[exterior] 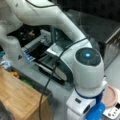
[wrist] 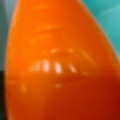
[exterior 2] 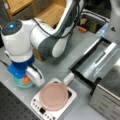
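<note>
my gripper (exterior 2: 23,78) is at the orange object (wrist: 60,65), over the teal bowl (exterior 2: 21,83) near the worktop's edge; i can't tell the fingers' state.

The carrot (wrist: 60,65) is shiny orange and is over a teal bowl (exterior 2: 18,83). The pan (exterior 2: 54,96) is pink. The cooker (exterior 2: 47,110) is white. The tabletop (exterior 2: 62,67) is grey.

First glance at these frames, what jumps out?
A glossy orange thing fills the wrist view, teal behind it. In a front view the arm's wrist hangs over a teal bowl at lower left with that orange piece at the gripper; beside it, a pink pan sits on a white cooker.
</note>
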